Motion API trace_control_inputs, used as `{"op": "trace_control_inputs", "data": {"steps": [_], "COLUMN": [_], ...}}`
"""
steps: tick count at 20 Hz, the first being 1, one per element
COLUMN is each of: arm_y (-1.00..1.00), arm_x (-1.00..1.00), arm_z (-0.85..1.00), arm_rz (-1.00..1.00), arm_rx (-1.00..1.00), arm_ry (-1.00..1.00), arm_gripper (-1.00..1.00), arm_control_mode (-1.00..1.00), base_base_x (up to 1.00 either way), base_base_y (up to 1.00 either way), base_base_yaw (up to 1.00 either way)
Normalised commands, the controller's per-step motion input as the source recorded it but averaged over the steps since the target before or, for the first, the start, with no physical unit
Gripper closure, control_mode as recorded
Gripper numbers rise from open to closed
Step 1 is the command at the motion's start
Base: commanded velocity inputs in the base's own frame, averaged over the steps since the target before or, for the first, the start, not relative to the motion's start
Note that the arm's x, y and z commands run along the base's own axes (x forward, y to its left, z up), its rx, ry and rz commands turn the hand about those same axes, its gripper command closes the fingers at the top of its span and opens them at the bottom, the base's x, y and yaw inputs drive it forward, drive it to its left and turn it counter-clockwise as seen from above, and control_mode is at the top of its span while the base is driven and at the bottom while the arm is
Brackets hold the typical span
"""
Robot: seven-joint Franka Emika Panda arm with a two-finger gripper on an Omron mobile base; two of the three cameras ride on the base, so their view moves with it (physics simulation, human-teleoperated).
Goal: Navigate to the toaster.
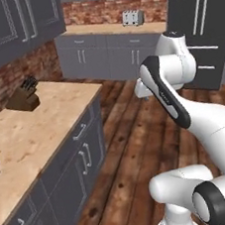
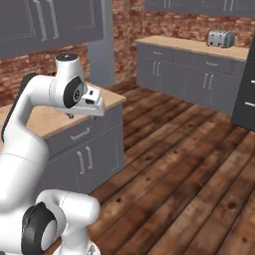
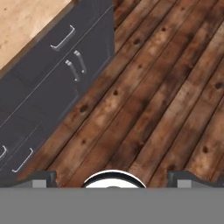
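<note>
The toaster [image 1: 133,17] is a small silver-grey box standing on the far wooden counter against the brick wall, left of the dark fridge. From the right base view the toaster [image 2: 220,38] sits far off at the upper right. My gripper [image 3: 113,178] is open and holds nothing, its two dark fingertips [image 3: 43,178] standing wide apart. It hangs above the plank floor beside the near counter's drawers, a long way short of the toaster.
A near counter [image 1: 43,138] with grey drawers runs along the left and carries a knife block [image 1: 25,95]. A tall dark fridge [image 1: 201,23] stands at the far right. Wooden floor [image 2: 189,164] stretches between me and the far cabinets [image 1: 108,57].
</note>
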Motion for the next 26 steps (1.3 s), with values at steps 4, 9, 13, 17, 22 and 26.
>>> {"op": "trace_control_inputs", "data": {"steps": [4,9,13,17,22,26], "arm_y": [0.00,0.00,0.00,0.00,0.00,0.00], "arm_x": [0.00,0.00,0.00,0.00,0.00,0.00], "arm_z": [0.00,0.00,0.00,0.00,0.00,0.00], "arm_rz": [0.00,0.00,0.00,0.00,0.00,0.00], "arm_rx": [0.00,0.00,0.00,0.00,0.00,0.00], "arm_ry": [0.00,0.00,0.00,0.00,0.00,0.00], "arm_gripper": [-1.00,-1.00,-1.00,-1.00,-1.00,-1.00], "arm_control_mode": [1.00,1.00,1.00,1.00,1.00,1.00], "base_base_x": [1.00,1.00,1.00,1.00,1.00,1.00], "base_base_y": [-0.13,-0.10,-0.12,-0.15,-0.15,-0.12], "base_base_yaw": [0.00,0.00,0.00,0.00,0.00,-0.01]}}
